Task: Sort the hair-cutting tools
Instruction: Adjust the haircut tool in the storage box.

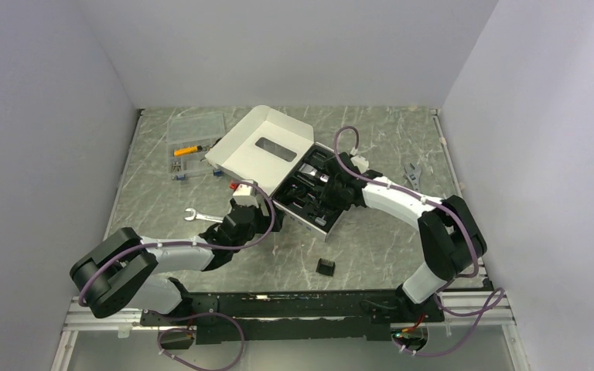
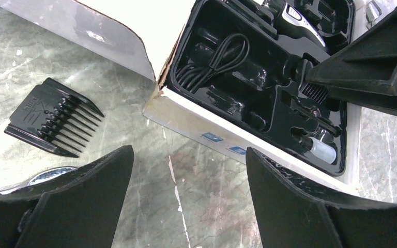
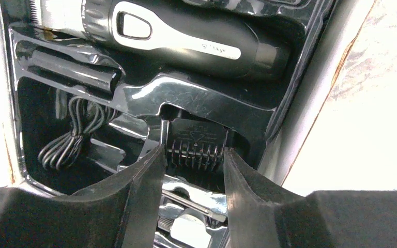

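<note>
On the grey stone table (image 1: 371, 247), a small black plastic comb (image 3: 194, 147) sits in the black tray (image 3: 186, 98), between the close fingers of the right claw (image 3: 193, 153); pinched or not, I cannot tell.

Silver wrench (image 1: 199, 217), clear plastic box (image 1: 195, 136)

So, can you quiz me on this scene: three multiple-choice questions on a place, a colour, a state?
1. The slim black-and-silver electric hair clipper lies: A on the table; B in the black plastic tray; C in a gripper.
2. The tray's coiled cord is: A red; B black; C white.
3. The left gripper is: A open, empty; B holding a comb; C holding a wrench.
Answers: B, it sits in a moulded slot; B, black loops; A, jaws wide apart, nothing between.
</note>
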{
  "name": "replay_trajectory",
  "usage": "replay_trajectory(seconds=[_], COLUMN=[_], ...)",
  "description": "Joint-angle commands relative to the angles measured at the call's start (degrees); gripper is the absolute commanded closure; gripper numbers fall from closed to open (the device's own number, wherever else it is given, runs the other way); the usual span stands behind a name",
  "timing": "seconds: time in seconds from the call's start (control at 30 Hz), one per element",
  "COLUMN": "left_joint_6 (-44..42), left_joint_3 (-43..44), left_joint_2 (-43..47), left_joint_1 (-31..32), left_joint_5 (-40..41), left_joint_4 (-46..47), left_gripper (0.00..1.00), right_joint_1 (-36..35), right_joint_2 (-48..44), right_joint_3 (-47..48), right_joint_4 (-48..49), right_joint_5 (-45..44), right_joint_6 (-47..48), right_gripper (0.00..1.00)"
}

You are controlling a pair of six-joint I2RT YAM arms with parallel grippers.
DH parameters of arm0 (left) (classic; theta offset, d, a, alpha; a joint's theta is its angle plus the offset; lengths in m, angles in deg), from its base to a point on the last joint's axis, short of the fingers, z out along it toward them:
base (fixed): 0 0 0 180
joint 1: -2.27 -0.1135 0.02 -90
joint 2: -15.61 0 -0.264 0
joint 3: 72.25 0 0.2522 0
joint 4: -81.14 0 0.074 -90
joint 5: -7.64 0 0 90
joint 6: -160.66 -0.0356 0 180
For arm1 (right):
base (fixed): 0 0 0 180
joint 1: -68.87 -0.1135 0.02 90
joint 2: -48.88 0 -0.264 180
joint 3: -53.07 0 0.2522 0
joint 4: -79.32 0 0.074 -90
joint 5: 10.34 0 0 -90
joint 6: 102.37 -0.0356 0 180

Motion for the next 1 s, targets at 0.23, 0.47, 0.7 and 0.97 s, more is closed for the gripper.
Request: replay_trajectory(seconds=[0.23,0.47,0.7,0.97], left_joint_6=[0.45,0.61,1.07,2.38], left_joint_3=[2.26,2.34,2.45,0.63], left_joint_2=[2.20,3.53,5.70,10.18], left_joint_1=[0.33,0.32,0.31,0.39], left_joint_5=[1.62,2.05,1.54,0.50], left_joint_4=[-1.26,-2.36,-3.99,-6.10], left_gripper=[0.15,0.15,0.15,0.14], right_joint_1=[-2.13,-3.27,-3.64,-4.10], right_joint_2=[-5.74,-8.65,-13.56,-11.82], right_joint_3=[2.26,2.44,1.98,5.87], right_joint_4=[-2.30,-3.24,-3.04,-5.02], right_joint_5=[-0.09,-2.93,-4.53,3.07], right_joint_6=[1.92,6.15,16.62,41.64], right_gripper=[0.77,0.80,0.79,0.78])
